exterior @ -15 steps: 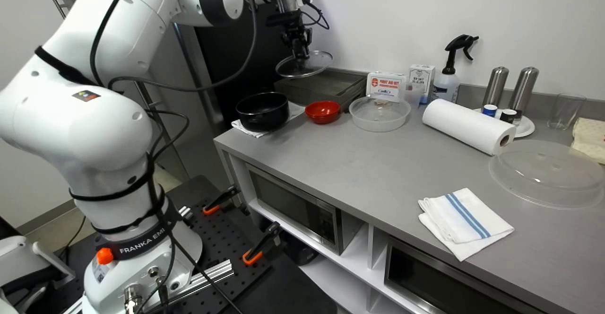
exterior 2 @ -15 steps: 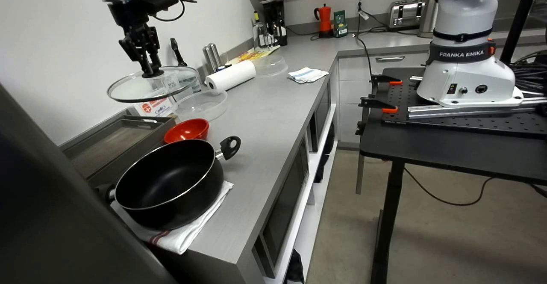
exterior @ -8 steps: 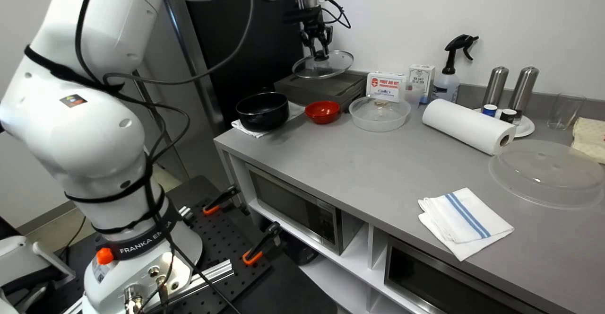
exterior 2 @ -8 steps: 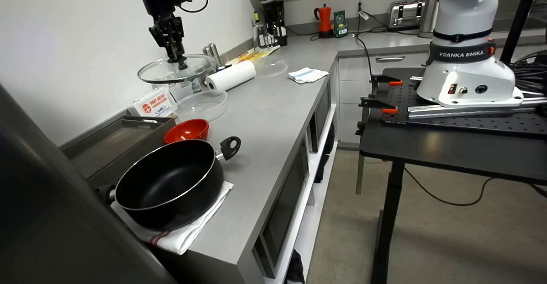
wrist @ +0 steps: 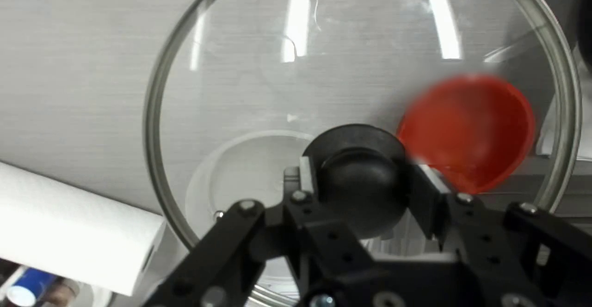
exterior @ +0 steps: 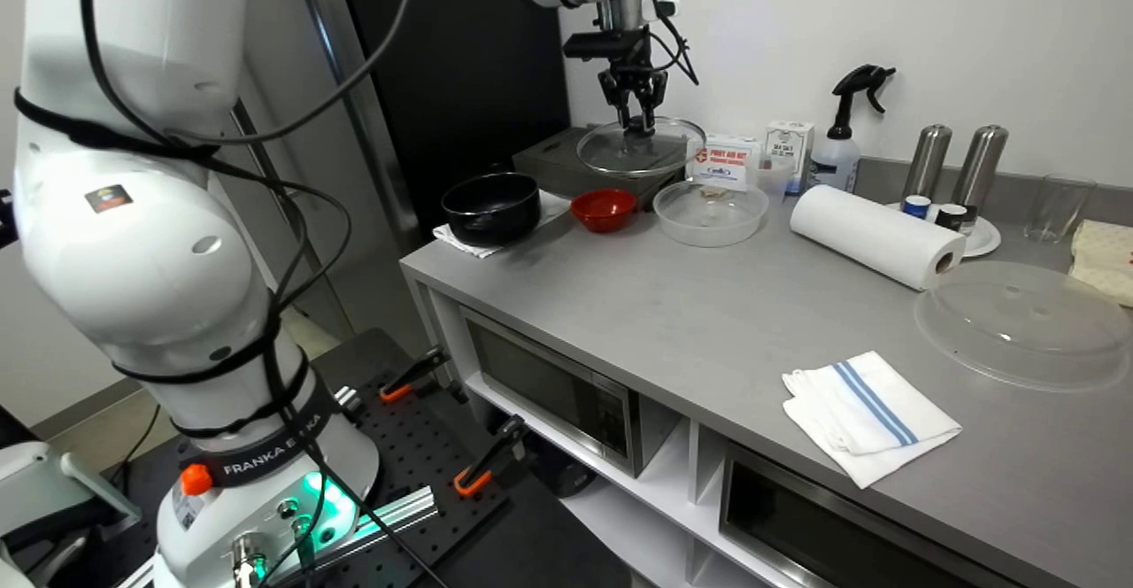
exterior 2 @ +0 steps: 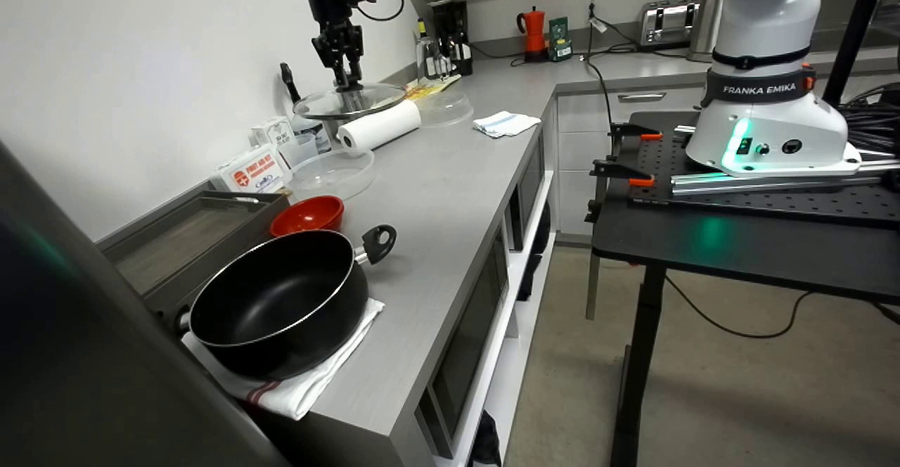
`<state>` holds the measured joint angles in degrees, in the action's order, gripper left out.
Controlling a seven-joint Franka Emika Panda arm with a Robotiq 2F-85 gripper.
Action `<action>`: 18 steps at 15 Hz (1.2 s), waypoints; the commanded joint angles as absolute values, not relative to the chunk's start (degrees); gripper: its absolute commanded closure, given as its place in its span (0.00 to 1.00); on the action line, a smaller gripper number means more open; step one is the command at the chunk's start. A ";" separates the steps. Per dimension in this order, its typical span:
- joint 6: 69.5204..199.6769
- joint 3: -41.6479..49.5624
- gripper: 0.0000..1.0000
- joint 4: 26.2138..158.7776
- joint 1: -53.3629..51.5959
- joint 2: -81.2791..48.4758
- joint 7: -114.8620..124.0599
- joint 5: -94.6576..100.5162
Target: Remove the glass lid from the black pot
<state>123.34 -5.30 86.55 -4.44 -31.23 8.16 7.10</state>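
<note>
My gripper (wrist: 363, 177) is shut on the black knob (wrist: 360, 191) of the glass lid (wrist: 249, 76). The clear round lid hangs nearly level in the air, away from the pot, in both exterior views (exterior: 602, 154) (exterior 2: 316, 105). The gripper points down above it in both exterior views (exterior: 637, 126) (exterior 2: 349, 87). The black pot (exterior 2: 316, 340) stands uncovered on a folded white towel at the counter's end. It also shows in an exterior view (exterior: 491, 227). In the wrist view only a dark edge shows at the far right.
A red bowl (exterior: 605, 211) sits beside the pot. A clear plastic dish (exterior: 708, 232), grey tray (exterior 2: 190, 242) and first aid box (exterior 2: 254, 171) stand near the wall. A paper towel roll (exterior: 872, 232), spray bottle (exterior: 835, 161), larger clear cover (exterior: 1018, 331) and folded cloth (exterior: 872, 415) are farther along.
My gripper has carried the lid along the counter, away from the pot, toward the paper roll, and slightly lower. The base light now glows green. The pot has not moved.
</note>
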 commanded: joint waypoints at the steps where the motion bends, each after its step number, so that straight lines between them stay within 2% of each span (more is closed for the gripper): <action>1: 128.57 -2.92 0.75 97.51 -2.83 -23.85 8.53 3.74; 7: 131.43 0.14 0.75 101.75 0.25 -22.28 8.76 0.71; 18: 127.83 3.61 0.75 89.87 6.48 -32.04 9.56 -6.02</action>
